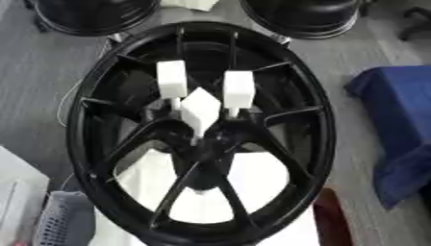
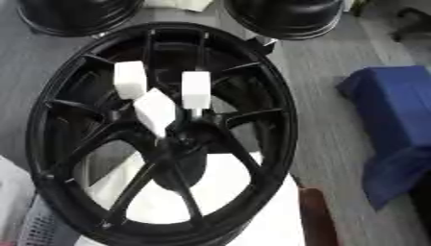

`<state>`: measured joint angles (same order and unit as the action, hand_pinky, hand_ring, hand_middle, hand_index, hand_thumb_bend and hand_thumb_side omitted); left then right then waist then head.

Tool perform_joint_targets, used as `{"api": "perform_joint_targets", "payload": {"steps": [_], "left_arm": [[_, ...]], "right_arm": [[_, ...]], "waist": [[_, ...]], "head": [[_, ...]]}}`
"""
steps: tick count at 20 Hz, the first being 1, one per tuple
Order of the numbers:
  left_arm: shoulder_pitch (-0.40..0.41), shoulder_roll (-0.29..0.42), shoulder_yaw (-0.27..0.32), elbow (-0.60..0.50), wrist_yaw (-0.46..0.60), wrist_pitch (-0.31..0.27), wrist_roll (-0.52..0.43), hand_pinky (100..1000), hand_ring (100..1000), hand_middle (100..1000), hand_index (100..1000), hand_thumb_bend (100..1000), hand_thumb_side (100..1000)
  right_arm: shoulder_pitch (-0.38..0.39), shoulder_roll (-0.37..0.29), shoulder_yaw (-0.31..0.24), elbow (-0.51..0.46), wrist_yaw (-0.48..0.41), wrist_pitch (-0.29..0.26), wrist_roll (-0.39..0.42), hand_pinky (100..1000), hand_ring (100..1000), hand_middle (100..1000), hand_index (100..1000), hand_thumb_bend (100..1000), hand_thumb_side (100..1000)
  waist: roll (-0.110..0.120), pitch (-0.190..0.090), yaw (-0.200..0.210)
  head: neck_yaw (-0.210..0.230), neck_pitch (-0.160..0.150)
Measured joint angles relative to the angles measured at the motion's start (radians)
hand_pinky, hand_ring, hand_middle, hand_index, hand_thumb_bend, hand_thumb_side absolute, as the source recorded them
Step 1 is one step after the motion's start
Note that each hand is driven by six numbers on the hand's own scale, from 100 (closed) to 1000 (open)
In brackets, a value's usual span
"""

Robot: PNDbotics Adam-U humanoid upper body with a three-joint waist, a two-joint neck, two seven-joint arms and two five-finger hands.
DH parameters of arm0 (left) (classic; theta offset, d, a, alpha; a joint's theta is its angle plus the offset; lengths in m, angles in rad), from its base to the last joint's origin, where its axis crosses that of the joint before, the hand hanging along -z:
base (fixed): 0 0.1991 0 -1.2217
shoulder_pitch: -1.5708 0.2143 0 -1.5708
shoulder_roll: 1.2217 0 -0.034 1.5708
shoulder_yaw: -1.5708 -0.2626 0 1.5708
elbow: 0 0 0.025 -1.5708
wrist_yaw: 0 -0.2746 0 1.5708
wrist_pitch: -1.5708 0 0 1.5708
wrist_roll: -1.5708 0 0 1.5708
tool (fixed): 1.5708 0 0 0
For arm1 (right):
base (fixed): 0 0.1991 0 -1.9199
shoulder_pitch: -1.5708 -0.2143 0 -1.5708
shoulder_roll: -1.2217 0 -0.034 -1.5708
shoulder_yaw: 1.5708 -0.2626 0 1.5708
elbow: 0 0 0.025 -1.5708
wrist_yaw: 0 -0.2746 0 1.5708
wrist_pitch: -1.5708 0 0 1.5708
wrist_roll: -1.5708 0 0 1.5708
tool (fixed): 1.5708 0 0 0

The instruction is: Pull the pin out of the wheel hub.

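1. Wheel: a large black multi-spoke alloy wheel hub [image 1: 202,139] fills the middle of the frame, its face turned up toward the camera.
2. Three white block-headed pins stand in the hub around its centre: a left white pin [image 1: 171,79] in the upper middle, a right white pin [image 1: 238,89] just beside it, and a middle white pin [image 1: 200,108] below and between them, tilted so its head looks like a diamond.
3. Each pin's thin stem runs down into the dark centre of the hub; all three are still seated.
4. A white sheet or surface [image 1: 252,180] shows through the spokes in the lower half of the frame.
5. Two more black round wheels [image 1: 97,14] lie across the top edge.
6. A blue cloth [image 1: 404,120] lies at the right edge, and a grey mesh basket [image 1: 60,218] sits in the lower left corner.
7. Neither robot hand appears in either view, so the state of their fingers cannot be told.
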<state>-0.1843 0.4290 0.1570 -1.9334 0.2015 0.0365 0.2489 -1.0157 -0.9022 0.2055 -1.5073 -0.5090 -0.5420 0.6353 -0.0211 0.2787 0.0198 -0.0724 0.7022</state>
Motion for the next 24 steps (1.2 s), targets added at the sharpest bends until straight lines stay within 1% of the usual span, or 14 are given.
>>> {"api": "perform_joint_targets", "payload": {"steps": [3,5,6,8,12,16,19,24], "left_arm": [[0.009,-0.009,0.001,0.001,0.0,0.001,0.002,619,691,579,752,100,790],[0.014,-0.013,0.001,0.006,0.0,0.003,0.004,618,691,579,752,100,791],[0.019,-0.016,0.003,0.007,0.0,0.003,0.005,618,691,578,752,100,792],[0.03,-0.017,0.007,0.012,0.0,0.002,0.007,618,691,578,752,100,794],[0.056,-0.018,0.017,0.02,0.0,0.002,0.018,617,691,578,751,100,796],[0.068,-0.022,0.026,0.032,-0.003,0.002,0.028,616,690,578,751,100,804],[0.077,-0.026,0.033,0.049,-0.003,0.002,0.038,615,691,578,751,100,809],[0.093,-0.026,0.041,0.065,-0.003,0.0,0.044,615,691,578,751,100,811]], "right_arm": [[-0.047,0.068,0.033,0.045,0.013,0.024,0.024,882,773,746,815,100,363],[-0.057,0.108,0.048,0.062,0.013,0.042,0.042,885,773,747,816,100,374],[-0.058,0.128,0.054,0.066,0.011,0.052,0.052,886,776,750,817,100,368],[-0.058,0.161,0.064,0.069,0.009,0.068,0.068,892,781,756,819,100,387],[-0.058,0.209,0.092,0.074,0.043,0.082,0.082,896,784,764,822,100,427],[-0.058,0.263,0.115,0.08,0.092,0.089,0.089,895,785,770,824,100,461],[-0.058,0.299,0.132,0.077,0.123,0.093,0.093,897,785,772,824,100,483],[-0.032,0.342,0.146,0.048,0.168,0.104,0.104,898,784,772,823,100,506]], "waist": [[0.001,-0.009,0.001],[0.001,-0.013,0.007],[0.002,-0.016,0.01],[0.004,-0.02,0.014],[0.004,-0.032,0.015],[0.008,-0.038,0.012],[0.007,-0.047,0.009],[0.004,-0.048,0.006]], "head": [[-0.007,0.001],[-0.013,0.001],[-0.016,0.004],[-0.019,0.011],[-0.019,0.025],[-0.016,0.027],[-0.005,0.028],[0.016,0.036]]}}
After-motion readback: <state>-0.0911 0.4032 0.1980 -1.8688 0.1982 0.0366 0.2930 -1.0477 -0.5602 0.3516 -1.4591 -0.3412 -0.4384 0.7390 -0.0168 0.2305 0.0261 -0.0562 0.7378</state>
